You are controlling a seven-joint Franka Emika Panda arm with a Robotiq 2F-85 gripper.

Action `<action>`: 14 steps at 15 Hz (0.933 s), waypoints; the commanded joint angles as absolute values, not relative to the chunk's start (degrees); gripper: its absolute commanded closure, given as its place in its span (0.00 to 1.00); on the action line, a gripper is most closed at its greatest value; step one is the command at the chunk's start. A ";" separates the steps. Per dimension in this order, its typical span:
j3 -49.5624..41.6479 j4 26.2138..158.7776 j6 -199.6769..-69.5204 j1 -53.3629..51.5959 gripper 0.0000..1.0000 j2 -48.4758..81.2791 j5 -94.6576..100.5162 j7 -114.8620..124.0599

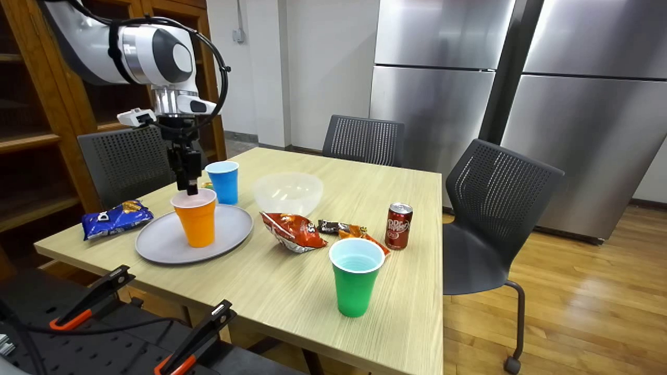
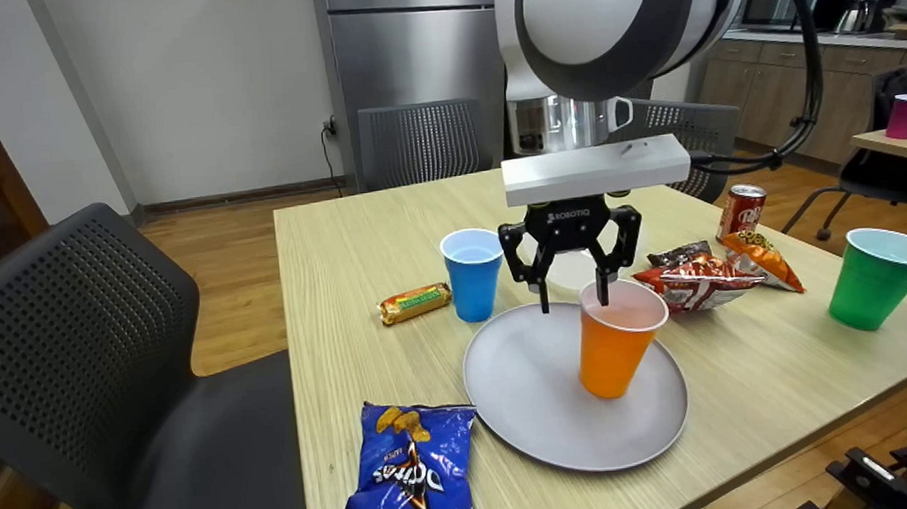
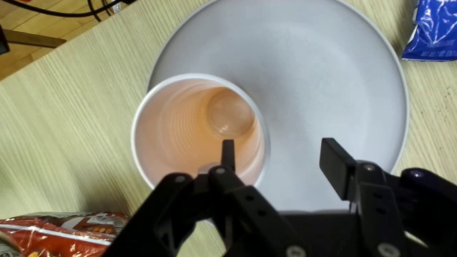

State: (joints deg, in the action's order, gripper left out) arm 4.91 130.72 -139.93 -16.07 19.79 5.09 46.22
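In an exterior view, the tool (image 2: 573, 304) has its fingers apart and holds nothing; the orange cup (image 2: 614, 357) is on the grey plate (image 2: 527, 393). In an exterior view, the blue cup (image 1: 225, 187) is near, so sideways moves probably need care. In the wrist view, one finger is over the orange cup's mouth, the other outside its rim. I think a straight vertical motion is best, because a push on the rim could tip the cup.
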 commanded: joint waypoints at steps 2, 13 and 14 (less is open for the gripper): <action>5.20 135.34 -139.65 -15.99 0.00 12.91 3.98 45.98; 5.90 136.02 -139.81 -15.13 0.00 8.92 5.14 46.28; 5.94 136.20 -139.81 -15.09 0.00 8.60 5.14 46.28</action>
